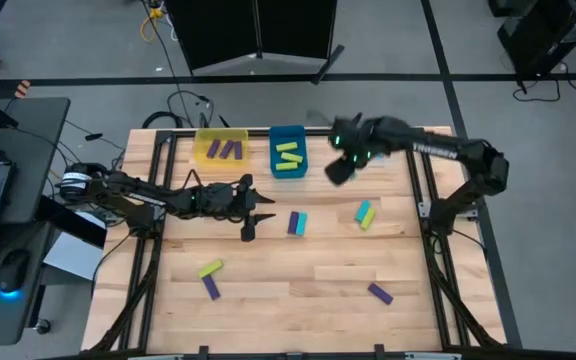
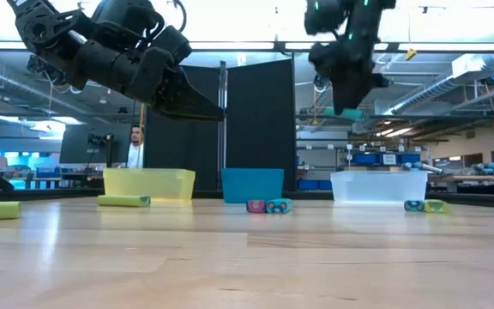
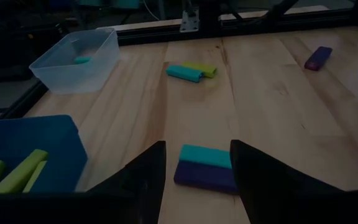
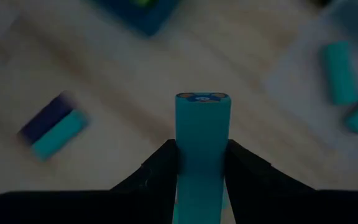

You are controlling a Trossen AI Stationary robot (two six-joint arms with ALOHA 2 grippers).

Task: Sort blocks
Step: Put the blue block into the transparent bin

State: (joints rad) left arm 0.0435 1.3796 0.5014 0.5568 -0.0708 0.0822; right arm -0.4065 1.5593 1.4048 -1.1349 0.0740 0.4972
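The blocks are small bars in purple, lime and cyan. My right gripper [image 1: 338, 168] hangs high over the table's far side, near the blue bin [image 1: 288, 152], shut on a cyan block [image 4: 202, 124]. My left gripper [image 3: 197, 146] stands open above the table's middle left, its fingers pointing at a purple and cyan pair [image 3: 207, 167] lying side by side on the wood without touching it. Loose blocks lie flat on the table: a cyan and lime pair [image 1: 365, 214], a lime one [image 1: 210, 268] and two purple ones [image 1: 211, 287], [image 1: 379, 293]. My right gripper pinches the cyan block by its two long sides [image 4: 182, 149] between the two fingers. The block lies across the fingers at their tips, and its ends stick out on either side of the grip. The fingers point steeply down, and the block hangs clear of the table [image 2: 347, 112].
At the far edge stand a yellow bin [image 1: 220, 148] with purple blocks, the blue bin with lime blocks, and a clear bin [image 3: 76, 59] with cyan blocks [image 4: 337, 71]. A metal frame [image 1: 423, 200] runs along the table's sides. The near half is mostly bare wood.
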